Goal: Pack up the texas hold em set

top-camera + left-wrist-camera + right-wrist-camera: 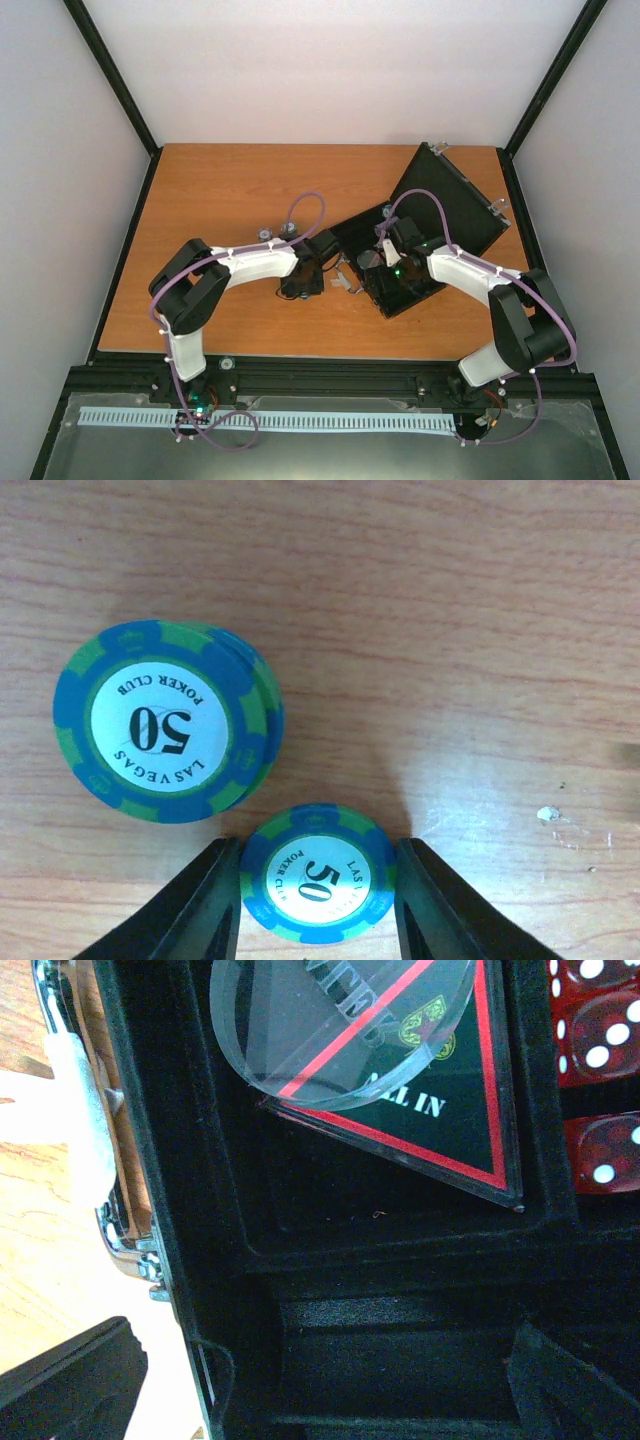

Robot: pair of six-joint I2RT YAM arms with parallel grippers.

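Observation:
The black case stands open at centre right: its tray (372, 240) lies flat and its lid (450, 195) leans back. In the left wrist view my left gripper (315, 920) has its fingers (190, 910) against both edges of a blue-green "50" chip (315, 875) just above the wood. A stack of the same chips (165, 720) stands to its upper left. My right gripper (320, 1390) hangs wide open and empty over a black felt compartment (400, 1340). Above it lie a clear round disc (340, 1020), a triangular "ALL IN" plaque (440, 1130) and red dice (600, 1030).
Two small chip stacks (275, 233) stand on the wooden table (220, 200) beyond the left arm. The case's silver edge and latch (130, 1240) run along the left of the right wrist view. Black frame posts flank the table.

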